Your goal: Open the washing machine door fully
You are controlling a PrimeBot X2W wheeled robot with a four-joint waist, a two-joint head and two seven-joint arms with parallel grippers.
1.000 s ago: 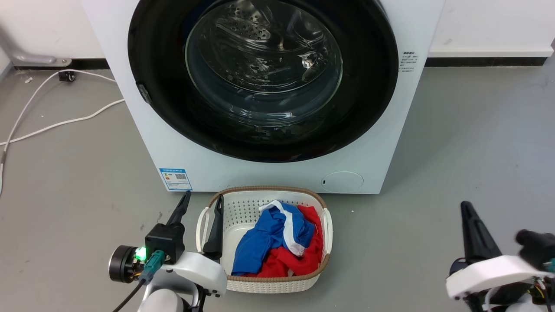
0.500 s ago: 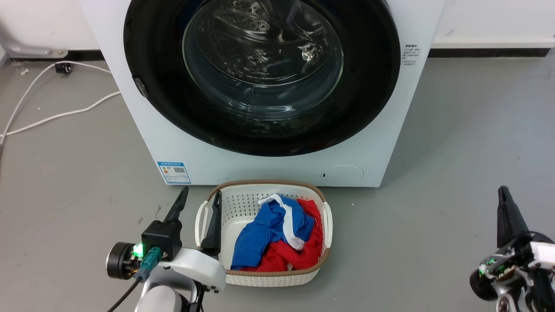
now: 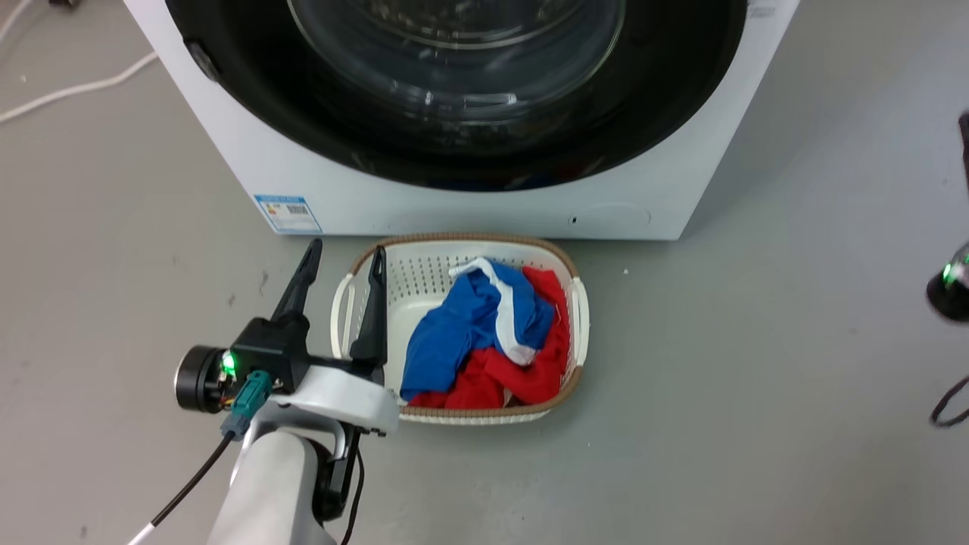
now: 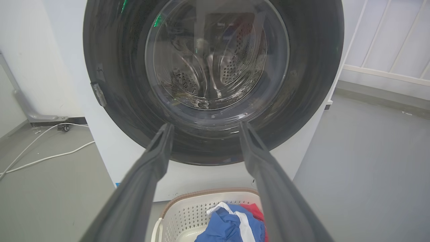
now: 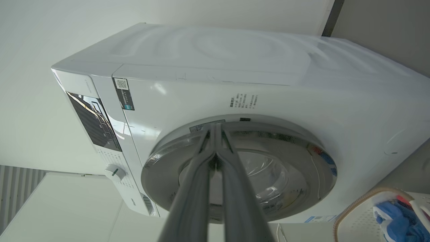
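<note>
The washing machine [image 3: 469, 208] is a white front-loader at the top of the head view. Its door [image 3: 303, 129], a glossy black disc with a clear glass bowl, stands slightly ajar. My left gripper [image 3: 345, 250] is open and empty, hovering low beside the basket and short of the machine. In the left wrist view its fingers [image 4: 158, 158] spread toward the door [image 4: 117, 74] without touching it. In the right wrist view, which is rolled, my right gripper [image 5: 213, 127] is shut with nothing in it, tips pointing at the door's [image 5: 161, 174] rim.
A white laundry basket [image 3: 424, 280] with blue and red clothes stands on the grey floor right in front of the machine. A white cable [image 3: 68, 89] lies at the far left. Part of my right arm [image 3: 952, 291] shows at the right edge.
The head camera has tilted down, so the machine sits higher in view. My right arm has swung out to the right edge. The left gripper has stayed open by the basket.
</note>
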